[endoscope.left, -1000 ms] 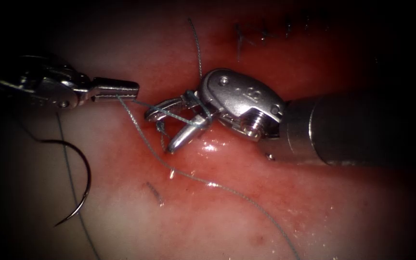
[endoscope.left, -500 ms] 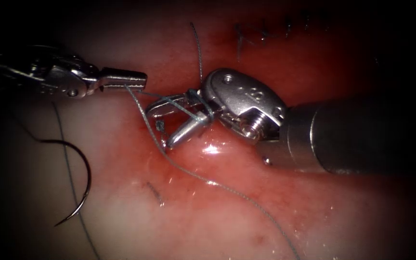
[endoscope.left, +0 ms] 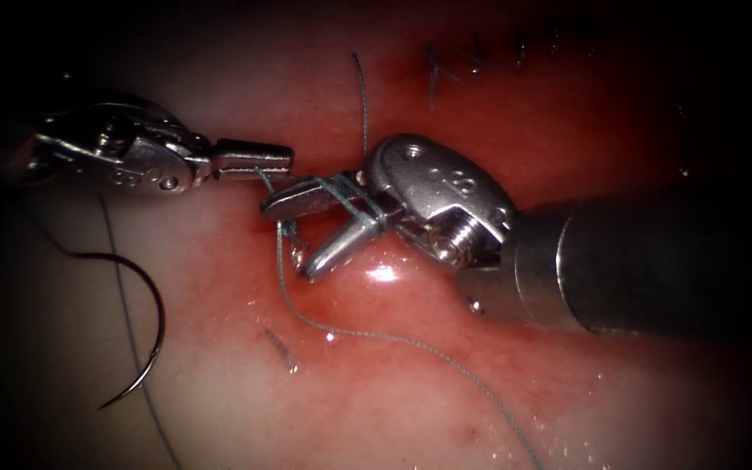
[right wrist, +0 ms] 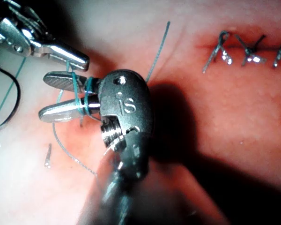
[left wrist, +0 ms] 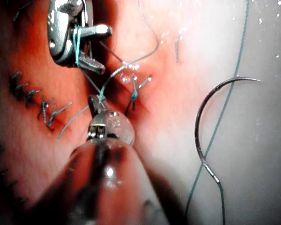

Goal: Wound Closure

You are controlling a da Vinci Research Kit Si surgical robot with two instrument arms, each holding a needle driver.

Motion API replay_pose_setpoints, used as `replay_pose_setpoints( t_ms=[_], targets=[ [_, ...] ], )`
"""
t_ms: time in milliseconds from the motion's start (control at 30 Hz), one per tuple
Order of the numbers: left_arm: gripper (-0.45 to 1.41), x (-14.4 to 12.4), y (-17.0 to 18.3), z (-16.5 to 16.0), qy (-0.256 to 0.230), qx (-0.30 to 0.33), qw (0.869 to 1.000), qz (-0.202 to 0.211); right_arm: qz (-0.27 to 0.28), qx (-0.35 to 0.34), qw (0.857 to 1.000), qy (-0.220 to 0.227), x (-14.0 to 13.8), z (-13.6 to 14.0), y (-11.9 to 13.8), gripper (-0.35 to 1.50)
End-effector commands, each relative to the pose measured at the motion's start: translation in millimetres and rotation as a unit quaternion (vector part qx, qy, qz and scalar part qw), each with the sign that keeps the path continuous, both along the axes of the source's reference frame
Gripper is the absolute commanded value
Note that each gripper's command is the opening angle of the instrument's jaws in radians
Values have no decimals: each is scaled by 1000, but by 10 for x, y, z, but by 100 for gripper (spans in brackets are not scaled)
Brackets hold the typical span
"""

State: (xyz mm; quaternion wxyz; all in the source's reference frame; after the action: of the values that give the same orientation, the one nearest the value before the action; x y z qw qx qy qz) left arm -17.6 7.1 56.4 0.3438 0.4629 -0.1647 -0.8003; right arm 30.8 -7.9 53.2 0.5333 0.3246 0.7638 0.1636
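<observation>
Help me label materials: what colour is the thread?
Teal-green thread, clearest in the right wrist view.

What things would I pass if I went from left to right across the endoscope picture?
The curved needle lying free on the tissue → the left pincer, shut on the thread → the right pincer, open, with thread looped around it and holding nothing → the right tool's shaft.

thread [endoscope.left: 354,324]: showing teal-grey
needle [endoscope.left: 141,335]: looking dark
tools [endoscope.left: 306,231]: gleaming silver
tissue [endoscope.left: 393,392]: showing pale pink, reddening around the cut
fluid [endoscope.left: 567,130]: glistening red
</observation>
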Motion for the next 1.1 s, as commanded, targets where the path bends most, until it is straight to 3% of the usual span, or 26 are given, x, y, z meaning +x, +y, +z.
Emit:
replay_pose_setpoints(
  t_ms=[33, 300, 467, 667, 867, 1100],
  targets=[
    [-45, -7, 0, 6, -1, 3, 1000, -4, 21, 11, 1000, -2, 6, 5, 4, 76],
    [-45, -7, -2, 7, 18, 13, 998, -52, 110, 35, 993, -17, 8, 12, 11, 78],
    [-45, -9, -15, 8, 28, 20, 996, -80, 184, 49, 981, -43, 3, 14, 19, 78],
    [-45, -14, -48, 13, 59, 27, 986, -156, 257, 48, 960, -98, -6, 19, 25, 78],
    [-45, -27, -78, 14, 80, 42, 973, -213, 292, 33, 944, -151, -10, 28, 24, 86],
    [-45, -37, -95, 1, 93, 53, 964, -241, 307, 20, 927, -216, -13, 32, 21, 88]
  ],
)
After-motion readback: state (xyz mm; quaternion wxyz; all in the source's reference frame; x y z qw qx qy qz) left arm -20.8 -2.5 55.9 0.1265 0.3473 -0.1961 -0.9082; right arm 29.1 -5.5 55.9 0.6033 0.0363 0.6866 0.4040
